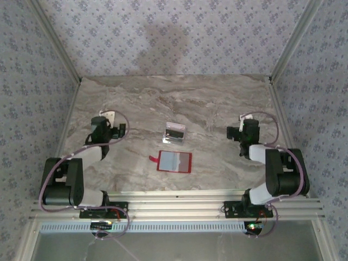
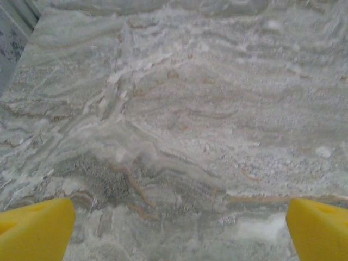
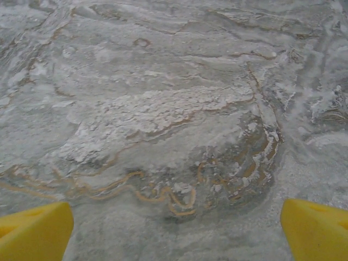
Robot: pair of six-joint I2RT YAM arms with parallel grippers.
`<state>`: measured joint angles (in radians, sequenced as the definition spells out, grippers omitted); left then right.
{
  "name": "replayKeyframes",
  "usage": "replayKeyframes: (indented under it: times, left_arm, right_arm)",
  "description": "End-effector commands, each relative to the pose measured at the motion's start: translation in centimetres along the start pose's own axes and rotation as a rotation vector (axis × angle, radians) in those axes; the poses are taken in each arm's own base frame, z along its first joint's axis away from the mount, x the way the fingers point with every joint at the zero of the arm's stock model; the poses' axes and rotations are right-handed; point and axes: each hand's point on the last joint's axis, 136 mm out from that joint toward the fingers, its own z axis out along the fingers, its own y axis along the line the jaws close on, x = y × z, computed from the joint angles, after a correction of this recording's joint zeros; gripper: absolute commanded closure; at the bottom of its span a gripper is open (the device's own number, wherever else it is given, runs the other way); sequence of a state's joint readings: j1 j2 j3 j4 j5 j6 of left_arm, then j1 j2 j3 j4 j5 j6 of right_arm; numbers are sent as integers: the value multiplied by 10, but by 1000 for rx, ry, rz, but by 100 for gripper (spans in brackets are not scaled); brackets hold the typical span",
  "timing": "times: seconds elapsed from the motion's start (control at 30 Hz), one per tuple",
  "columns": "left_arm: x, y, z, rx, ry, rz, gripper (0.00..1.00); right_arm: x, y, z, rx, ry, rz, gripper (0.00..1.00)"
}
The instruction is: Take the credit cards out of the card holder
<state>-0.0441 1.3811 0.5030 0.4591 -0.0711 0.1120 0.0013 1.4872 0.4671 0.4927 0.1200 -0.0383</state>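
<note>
Marble tabletop [image 1: 228,98]: left gripper [image 2: 179,228], right gripper [image 3: 176,228] spread, empty; between them, red card holder [image 1: 174,161], likely light, slippery; pinch strap tab [image 1: 152,158].

The table [image 2: 217,98], a grey marble top with white streaks and rusty-brown veins, is being viewed from above. The left gripper [image 2: 178,234] is being held over it with its jaws spread wide. One yellow finger [image 2: 35,231] is being shown at 7 o'clock and the other at 5 o'clock, and nothing is being gripped between them. A darker patch [image 2: 109,182] edged in brown is being seen toward 7 o'clock, just beyond the left finger. At 10 to 11 o'clock the table's edge is being bordered by a pale strip [image 2: 24,12] and a bluish patterned wall [image 2: 7,49].
</note>
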Motion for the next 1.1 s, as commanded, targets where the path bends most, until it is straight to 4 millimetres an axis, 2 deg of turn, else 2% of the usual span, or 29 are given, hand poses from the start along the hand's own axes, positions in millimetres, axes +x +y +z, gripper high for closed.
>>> replayKeyframes:
  times: [0.0,0.2,0.27,0.4,0.53,0.6,0.7,0.8,1.07]
  left_arm:
    - [-58,2,-11,80,-250,-72,0]
    - [-56,4,0,130,-175,-126,0]
    - [-47,11,-4,87,-131,-152,1]
    - [-35,16,-16,51,-158,-160,0]
    - [-17,8,-6,84,-110,-148,1]
    - [-8,10,-3,60,-116,-154,1]
    - [-5,5,0,94,-152,-154,1]
    - [6,2,13,104,-133,-146,1]
    - [11,12,17,-19,-110,-147,1]
  right_arm:
    - [-37,3,-4,-54,-187,31,0]
    - [-30,4,-4,-70,-217,41,0]
    - [-29,3,-4,-66,-212,42,0]
    - [-29,3,-4,-65,-211,41,0]
    - [-30,3,-4,-66,-213,41,0]
    - [-30,3,-4,-67,-213,41,0]
    - [-30,3,-4,-67,-213,41,0]
    - [-29,3,-4,-66,-212,41,0]
    - [-29,3,-4,-65,-212,41,0]
